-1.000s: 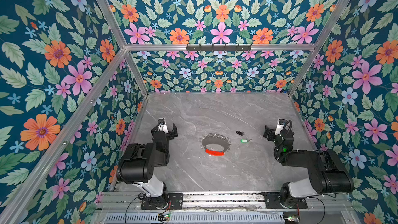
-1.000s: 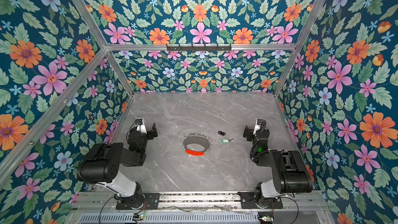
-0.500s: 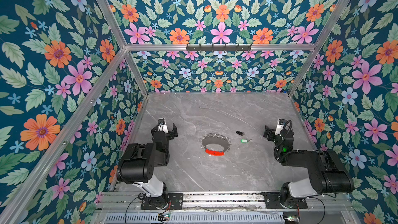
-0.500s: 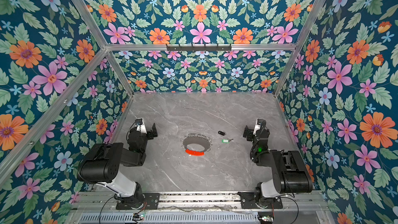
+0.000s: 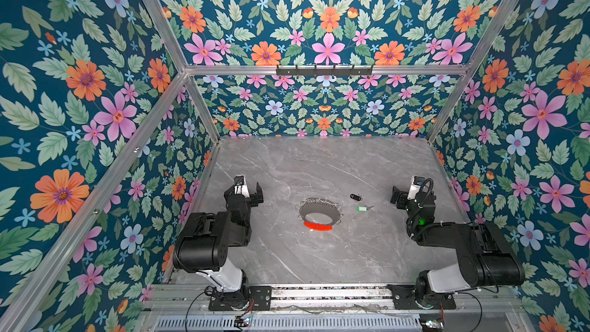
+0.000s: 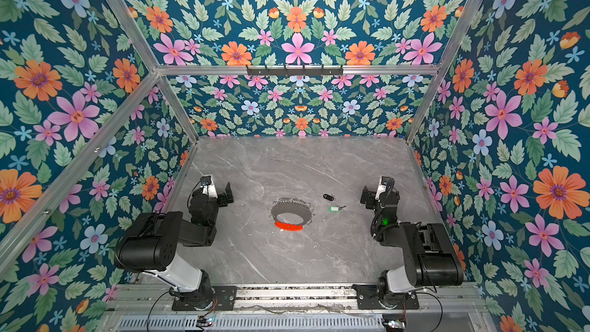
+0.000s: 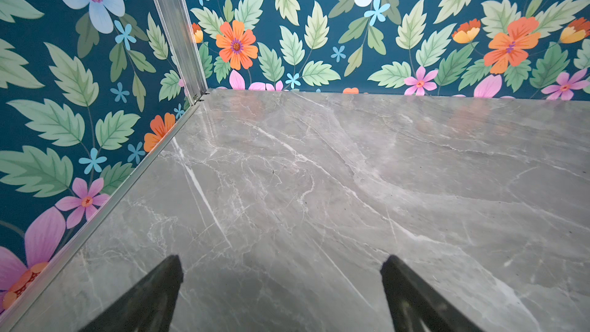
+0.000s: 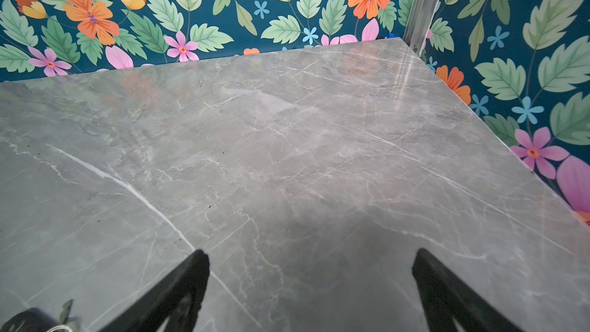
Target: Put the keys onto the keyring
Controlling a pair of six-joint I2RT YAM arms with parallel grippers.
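Observation:
The keyring (image 5: pixel 318 225) (image 6: pixel 289 226), a grey hoop with a red-orange arc and small silver rings round its edge, lies flat mid-table. To its right lie the keys, apart from it: one with a black fob (image 5: pixel 355 197) (image 6: pixel 328 197) and one with a green tag (image 5: pixel 361 208) (image 6: pixel 334 208). My left gripper (image 5: pixel 249 186) (image 6: pixel 218 188) (image 7: pixel 281 261) stands open and empty, well left of the hoop. On the far side of the keys, my right gripper (image 5: pixel 406 188) (image 6: pixel 375 189) (image 8: pixel 311 253) is open and empty. The black fob (image 8: pixel 25 319) just shows at the right wrist view's corner.
The grey marble tabletop (image 5: pixel 319 167) is boxed in by floral walls with aluminium posts. A black hook rail (image 5: pixel 324 71) hangs on the back wall. Both arm bases sit on the front rail (image 5: pixel 319 292).

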